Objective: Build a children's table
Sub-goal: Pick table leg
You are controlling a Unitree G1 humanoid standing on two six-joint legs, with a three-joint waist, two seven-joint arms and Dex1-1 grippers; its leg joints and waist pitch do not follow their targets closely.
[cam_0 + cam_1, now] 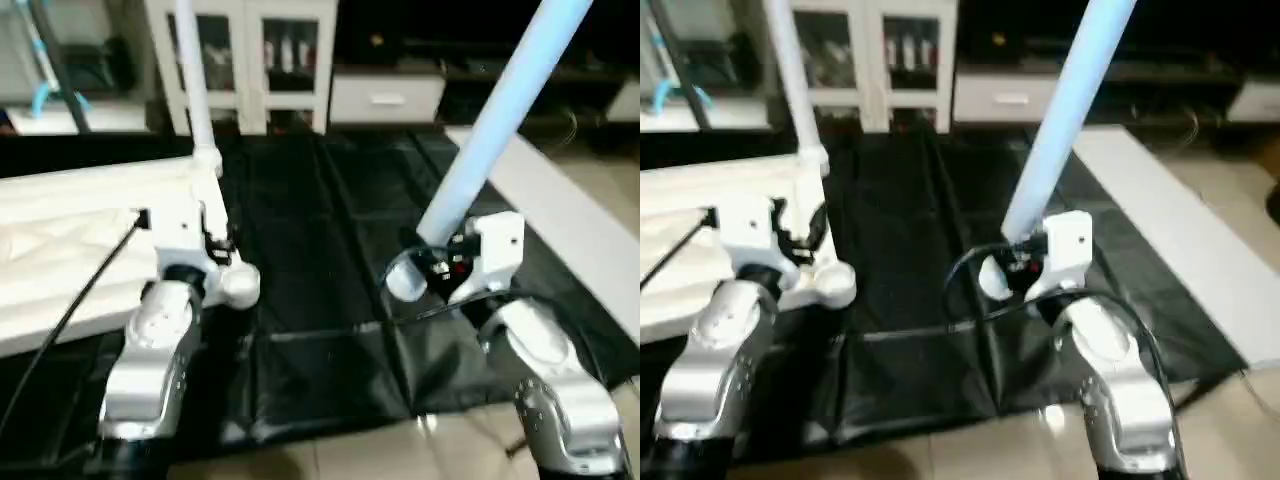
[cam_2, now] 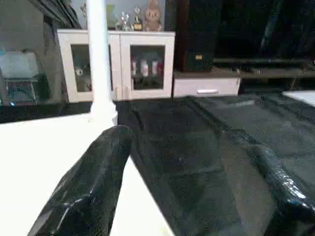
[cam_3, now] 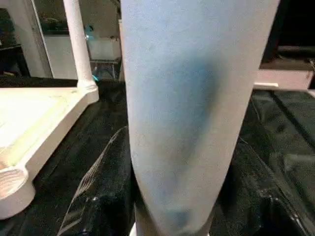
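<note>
Between my right gripper's (image 1: 432,262) fingers, clamped on it, a smooth white tube leg (image 1: 500,112) rises until cut off. Beside my left gripper (image 2: 197,167), jaws apart and empty, lies the ribbed tabletop (image 1: 70,250), one leg (image 1: 195,85) standing upright in its corner socket.

readable text: none on any surface
labels, brands, numbers, signs: none can be made out

Dim room, dark background. Head views soft throughout, edges smeared. Tabletop (image 2: 44,162) blown out to flat white in left wrist view. Held leg (image 3: 192,108) close to lens, out of focus, bluish cast. Glare patches on black mat (image 1: 330,340) and pale floor (image 1: 400,450).
</note>
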